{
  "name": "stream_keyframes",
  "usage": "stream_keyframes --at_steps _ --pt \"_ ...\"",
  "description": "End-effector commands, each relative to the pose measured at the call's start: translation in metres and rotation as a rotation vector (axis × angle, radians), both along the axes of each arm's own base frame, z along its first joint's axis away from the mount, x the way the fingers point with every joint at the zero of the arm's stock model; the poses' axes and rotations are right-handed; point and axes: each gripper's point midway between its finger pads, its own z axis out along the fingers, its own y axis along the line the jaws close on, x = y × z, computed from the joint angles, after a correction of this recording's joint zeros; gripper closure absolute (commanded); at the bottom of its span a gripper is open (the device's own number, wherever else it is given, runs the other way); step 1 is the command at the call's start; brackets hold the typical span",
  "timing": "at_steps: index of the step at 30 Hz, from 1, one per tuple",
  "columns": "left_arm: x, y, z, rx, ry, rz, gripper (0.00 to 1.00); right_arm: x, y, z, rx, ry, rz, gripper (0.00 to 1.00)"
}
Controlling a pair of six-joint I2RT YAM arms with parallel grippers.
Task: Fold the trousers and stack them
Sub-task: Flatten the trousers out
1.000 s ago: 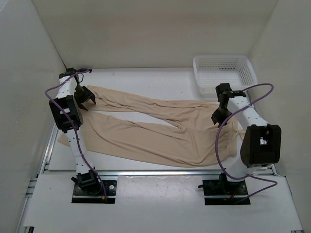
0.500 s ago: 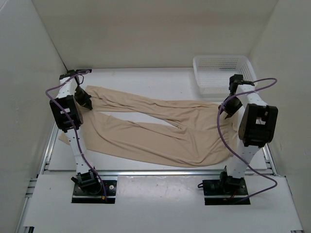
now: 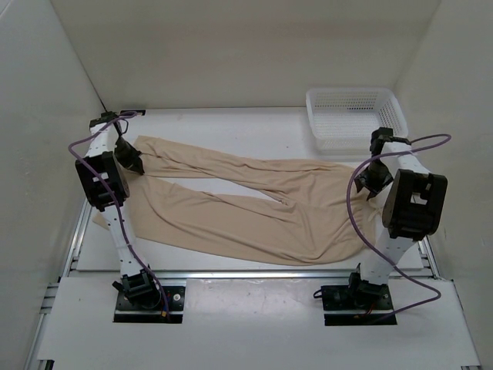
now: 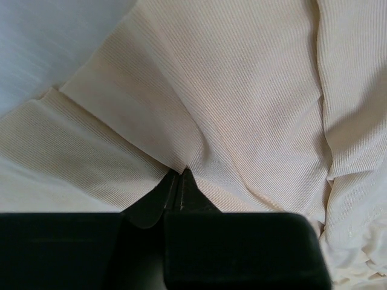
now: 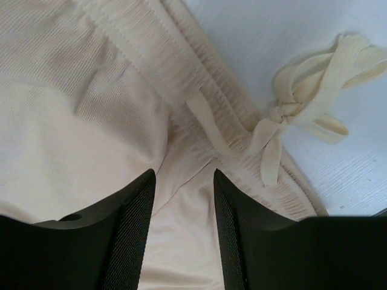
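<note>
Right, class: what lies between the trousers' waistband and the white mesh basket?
A bare strip of white table, seen in the top external view, separates the trousers from the basket. The right gripper hangs over the trousers just beside it.

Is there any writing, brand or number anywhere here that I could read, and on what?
None can be read. The trousers are plain, the basket has no label, and neither the left arm nor the right arm shows lettering; a pale spot on the right arm is too small to tell.
</note>
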Motion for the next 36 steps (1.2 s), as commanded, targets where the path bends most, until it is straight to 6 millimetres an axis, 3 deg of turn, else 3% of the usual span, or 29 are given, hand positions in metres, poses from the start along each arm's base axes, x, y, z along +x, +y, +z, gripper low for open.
stream_keyframes --at_steps 1,6,9,12,14,19,23,36 --pt "0.016 0.003 0.053 0.018 -0.136 -0.005 0.89 0.01 -0.018 0.006 -0.046 -0.032 -0.034 0.51" --pt "0.016 0.006 0.053 0.01 -0.139 0.002 0.89 0.019 -0.02 -0.017 -0.038 0.021 -0.033 0.52" --pt "0.015 0.008 0.054 0.0 -0.142 0.009 0.89 0.018 -0.023 -0.027 -0.033 0.049 -0.043 0.6" --pt "0.016 0.008 0.059 0.004 -0.152 0.009 0.89 0.021 -0.027 -0.031 -0.034 0.04 -0.053 0.88" --pt "0.017 0.014 0.066 0.011 -0.171 0.019 0.89 0.016 -0.036 -0.03 -0.044 0.043 -0.084 1.0" --pt "0.017 0.033 0.09 0.026 -0.225 0.045 0.89 0.004 -0.06 -0.012 -0.098 0.0 -0.162 1.0" --pt "0.014 0.048 0.11 0.037 -0.269 0.077 0.89 -0.003 -0.066 -0.01 -0.1 -0.002 -0.175 1.0" --pt "-0.014 0.064 0.106 0.042 -0.219 0.1 0.89 -0.003 -0.067 -0.013 -0.102 0.006 -0.149 1.0"
